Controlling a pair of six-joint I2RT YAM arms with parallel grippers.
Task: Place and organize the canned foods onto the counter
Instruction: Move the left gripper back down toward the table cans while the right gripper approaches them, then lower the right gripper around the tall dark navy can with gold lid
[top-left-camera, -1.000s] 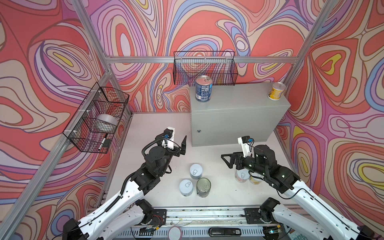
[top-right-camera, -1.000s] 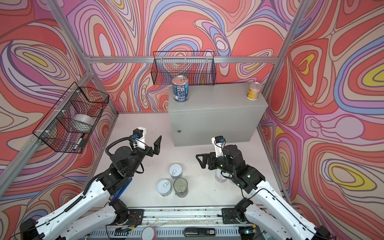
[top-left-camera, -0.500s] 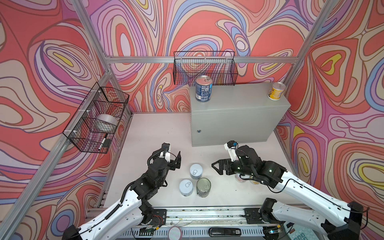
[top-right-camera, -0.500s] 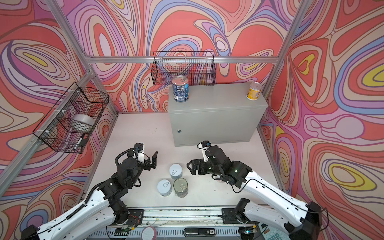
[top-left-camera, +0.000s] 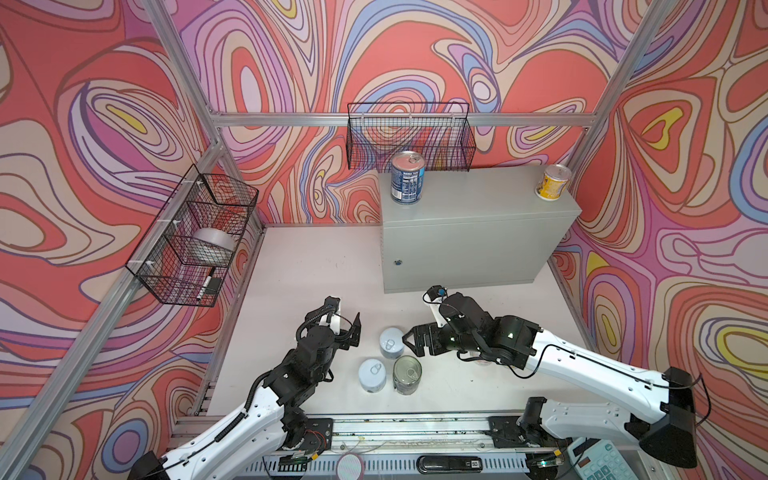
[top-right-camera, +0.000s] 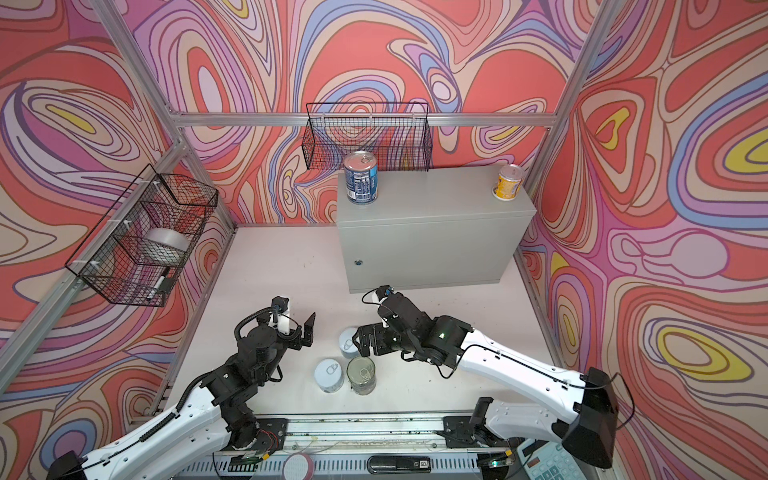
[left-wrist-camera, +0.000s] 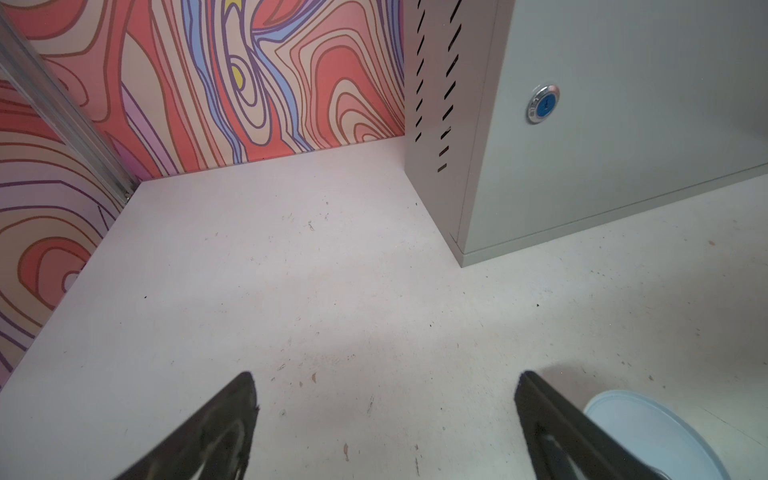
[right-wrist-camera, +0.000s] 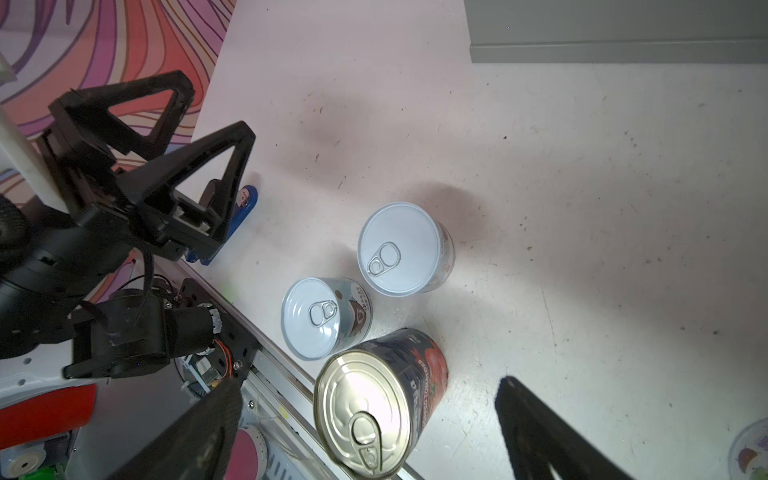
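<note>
Nearest the arm bases, three of the canned foods stood upright in a close cluster on the pale floor of the cell: a tall dark tin (top-left-camera: 407, 374), a pale blue tin (top-left-camera: 372, 375) just beside it, and a second pale tin (top-left-camera: 391, 343) just behind them. The right end effector (top-left-camera: 415, 344), jaws spread wide and holding nothing, hung close beside the second pale tin; in the right wrist view the tall dark tin (right-wrist-camera: 380, 403) appeared between its fingers. The rim of a further tin (right-wrist-camera: 748, 451) showed at the edge of that view. The left end effector (top-left-camera: 348, 331), also spread and empty, hovered over bare floor to the left of the cluster, apart from it.

Farther back stood the counter (top-left-camera: 469, 245), with a round lock (left-wrist-camera: 542, 104) on its front. Its flat top carried a tall dark blue tin (top-left-camera: 407, 176) at the left end and a yellow tin (top-left-camera: 550, 183) at the right end, well apart. A wire basket (top-left-camera: 409, 137) hung on the back wall, and another (top-left-camera: 195, 237) on the left wall held a silver tape roll (top-left-camera: 212, 245).
</note>
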